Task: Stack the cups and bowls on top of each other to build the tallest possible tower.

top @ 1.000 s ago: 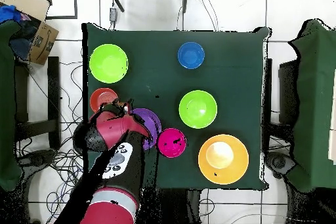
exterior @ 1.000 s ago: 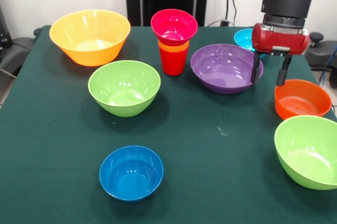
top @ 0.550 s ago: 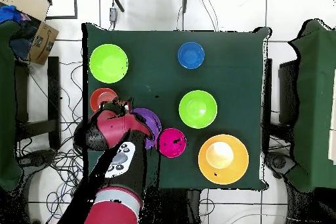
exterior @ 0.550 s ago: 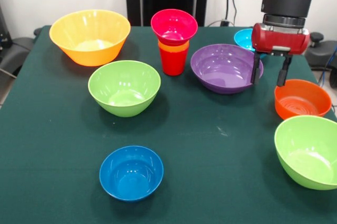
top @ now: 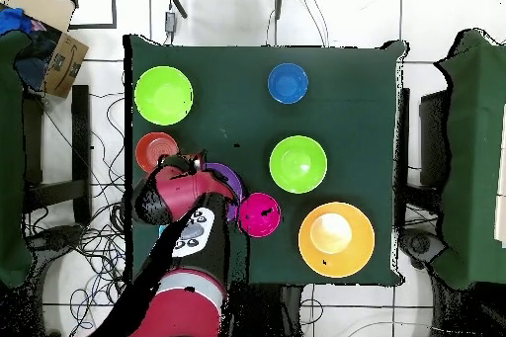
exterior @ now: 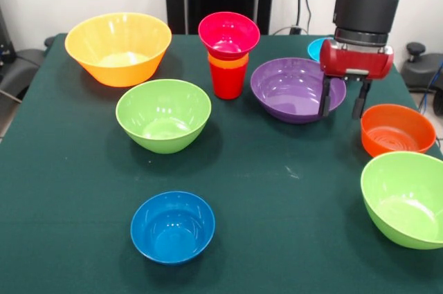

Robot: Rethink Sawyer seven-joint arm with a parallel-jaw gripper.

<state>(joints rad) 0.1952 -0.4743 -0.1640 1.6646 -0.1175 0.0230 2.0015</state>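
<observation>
The tower is a red cup (exterior: pixel 228 81) with an orange cup nested in it and a small pink bowl (exterior: pixel 229 33) on top; from overhead only the pink bowl (top: pixel 259 214) shows. Right of it sits the wide purple bowl (exterior: pixel 289 89), mostly hidden under the arm in the overhead view (top: pixel 227 179). My gripper (exterior: pixel 341 106) hangs open at that bowl's right rim, one finger in front of the rim and the other outside it, holding nothing. From overhead the gripper (top: pixel 194 161) lies between the purple and orange bowls.
An orange bowl (exterior: pixel 396 130) and a lime green bowl (exterior: pixel 405 197) sit right of the gripper. A light blue bowl (exterior: pixel 318 48) peeks out behind the wrist. A yellow-orange bowl (exterior: pixel 118 46), another lime bowl (exterior: pixel 163 114) and a dark blue bowl (exterior: pixel 172 226) are on the left.
My gripper has shifted left in the front view, away from the orange bowl to the purple bowl's right rim. It stays open. No bowl or cup has moved.
</observation>
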